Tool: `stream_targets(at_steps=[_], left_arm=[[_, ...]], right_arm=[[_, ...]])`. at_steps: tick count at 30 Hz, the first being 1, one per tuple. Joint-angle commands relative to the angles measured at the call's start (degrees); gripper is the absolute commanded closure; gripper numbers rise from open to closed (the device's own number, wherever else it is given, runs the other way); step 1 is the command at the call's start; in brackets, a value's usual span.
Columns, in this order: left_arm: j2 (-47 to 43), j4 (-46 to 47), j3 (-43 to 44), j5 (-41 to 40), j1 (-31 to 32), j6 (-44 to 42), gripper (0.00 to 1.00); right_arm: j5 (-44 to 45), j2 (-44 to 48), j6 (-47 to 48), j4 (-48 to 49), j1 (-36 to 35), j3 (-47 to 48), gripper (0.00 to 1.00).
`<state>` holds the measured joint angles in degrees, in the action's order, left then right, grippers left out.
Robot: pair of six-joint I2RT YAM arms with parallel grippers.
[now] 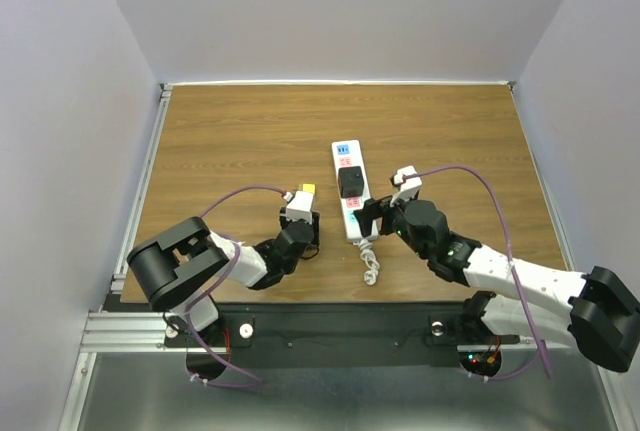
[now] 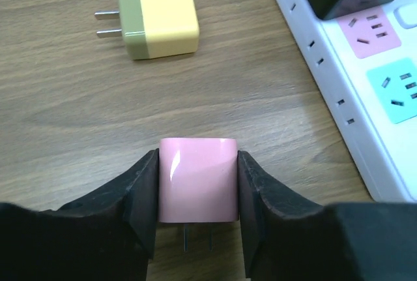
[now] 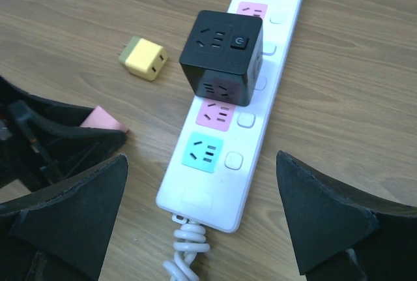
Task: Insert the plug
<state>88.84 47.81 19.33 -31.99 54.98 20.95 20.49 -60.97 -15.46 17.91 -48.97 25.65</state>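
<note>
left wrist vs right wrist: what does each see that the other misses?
Left wrist only: the prongs of the pink plug, and the left gripper clamped on its two sides. Right wrist only: the coiled cord of the power strip and the top face of the black cube adapter. Both: yellow plug, strip, cube, part of the pink plug.

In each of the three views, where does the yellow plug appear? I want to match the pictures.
Top external: the yellow plug lies just left of centre, on the table.
Left wrist: upper left, beyond the pink plug held by the left gripper.
Right wrist: upper left, left of the black cube.
Shared landmark: the white power strip, to the yellow plug's right in every view.
</note>
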Motion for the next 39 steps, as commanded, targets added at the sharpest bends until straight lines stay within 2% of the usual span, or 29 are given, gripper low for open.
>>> stream_targets(at_steps=[1, 2, 4, 7, 12, 18, 26, 32, 35, 39], left_arm=[[0.8, 4.4, 0.1, 0.7, 0.2, -2.1, 0.68], [0.7, 5.0, -0.3, 1.6, 0.2, -2.8, 0.82], [-0.2, 6.8, -1.3, 3.4, 0.2, -4.4, 1.0], [-3.0, 11.1, -3.9, 6.9, 0.7, -7.2, 1.0], [-9.7, 20.8, -10.2, 15.5, 2.3, -12.4, 1.0], [-15.9, 24.0, -12.5, 19.9, 7.8, -20.1, 1.0], [-22.6, 25.1, -14.6, 20.4, 11.5, -24.4, 1.0], [-22.9, 25.6, -14.5, 18.5, 13.2, -26.7, 1.0], [-22.7, 25.6, -14.1, 16.7, 13.7, -27.6, 1.0], [-23.2, 25.6, -14.1, 14.9, 13.9, -28.2, 1.0]], right_arm=[[-4.3, 3.7, -0.8, 0.5, 0.0, -0.1, 0.0], [-6.7, 4.2, -1.0, 0.5, 0.1, -0.4, 0.0], [-11.5, 4.9, -1.7, 1.2, 0.0, -0.9, 0.0], [-17.9, 3.8, -2.4, 3.1, 0.1, -0.9, 0.0], [-23.5, 0.5, -4.8, 5.9, 0.0, -0.1, 0.02], [-26.7, -3.0, -9.5, 9.2, 0.0, 0.1, 0.04], [-29.9, -4.0, -12.7, 11.8, 0.0, -0.5, 0.05], [-34.4, -7.0, -14.1, 14.6, 0.1, -0.9, 0.08], [-37.2, -10.0, -14.2, 16.1, 0.0, -0.3, 0.11], [-39.9, -12.3, -14.9, 17.9, 0.0, -0.7, 0.19]])
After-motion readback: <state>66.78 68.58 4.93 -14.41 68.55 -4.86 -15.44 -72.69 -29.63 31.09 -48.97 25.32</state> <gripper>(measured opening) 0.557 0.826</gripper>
